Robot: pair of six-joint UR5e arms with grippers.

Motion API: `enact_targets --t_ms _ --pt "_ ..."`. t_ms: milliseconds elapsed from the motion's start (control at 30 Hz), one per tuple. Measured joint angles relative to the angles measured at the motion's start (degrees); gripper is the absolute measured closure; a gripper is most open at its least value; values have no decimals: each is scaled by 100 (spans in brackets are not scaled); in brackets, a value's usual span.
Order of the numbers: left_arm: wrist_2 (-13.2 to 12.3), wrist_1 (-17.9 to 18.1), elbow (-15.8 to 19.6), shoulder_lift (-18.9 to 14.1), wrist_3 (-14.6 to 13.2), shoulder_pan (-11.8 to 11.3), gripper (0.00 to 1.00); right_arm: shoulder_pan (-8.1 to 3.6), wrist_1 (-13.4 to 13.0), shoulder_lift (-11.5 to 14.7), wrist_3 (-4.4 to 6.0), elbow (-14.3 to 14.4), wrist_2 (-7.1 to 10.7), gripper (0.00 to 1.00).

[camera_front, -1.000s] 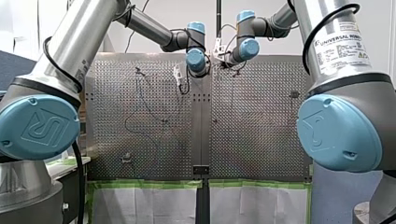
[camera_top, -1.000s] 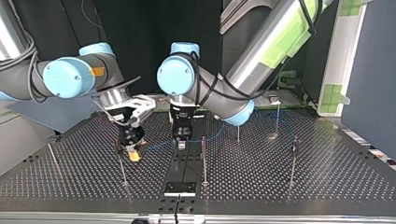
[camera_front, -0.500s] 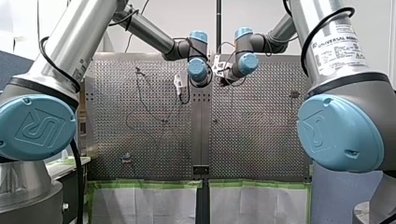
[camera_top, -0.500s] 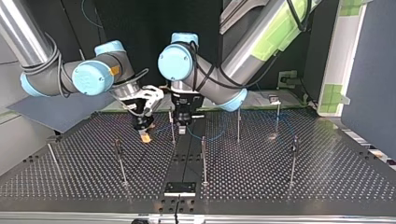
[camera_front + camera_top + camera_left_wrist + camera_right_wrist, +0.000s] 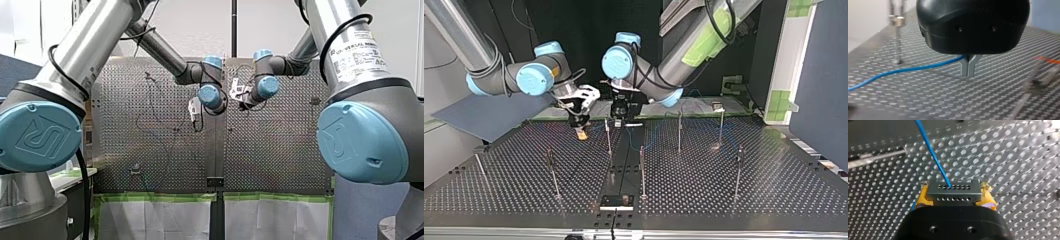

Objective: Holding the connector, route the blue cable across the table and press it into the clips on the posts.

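In the right wrist view my right gripper (image 5: 953, 196) has its yellow pads (image 5: 923, 197) shut on a dark grey connector (image 5: 953, 193) with two rows of holes. The blue cable (image 5: 933, 155) leaves the connector's top face and runs ahead over the perforated table. In the left wrist view my left gripper (image 5: 968, 68) has its thin metal fingers shut on the blue cable (image 5: 910, 68), just above the table. In the top view my right gripper (image 5: 581, 133) hangs left of a thin post (image 5: 608, 136), and my left gripper (image 5: 618, 122) hangs just right of that post.
Several thin posts stand on the perforated table (image 5: 704, 195), among them a post (image 5: 642, 172) near the middle, a post (image 5: 679, 131) further back, and a post (image 5: 738, 172) at the top view's right. A small black block (image 5: 616, 201) sits at the near edge.
Both grippers have moved together toward the far side of the top view, away from its camera, to either side of a middle post. The right still holds the connector, the left still the cable.
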State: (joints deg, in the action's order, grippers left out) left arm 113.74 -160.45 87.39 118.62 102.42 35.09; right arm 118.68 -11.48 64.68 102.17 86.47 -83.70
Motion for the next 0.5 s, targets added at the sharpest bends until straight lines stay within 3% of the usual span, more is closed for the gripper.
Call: enact_targets --t_ms 200,500 --pt "-106 288 287 285 42 -37 100 -109 -166 -14 -140 263 10 100" --pt "-365 704 706 518 137 -118 100 -240 -219 -41 -486 608 16 100"
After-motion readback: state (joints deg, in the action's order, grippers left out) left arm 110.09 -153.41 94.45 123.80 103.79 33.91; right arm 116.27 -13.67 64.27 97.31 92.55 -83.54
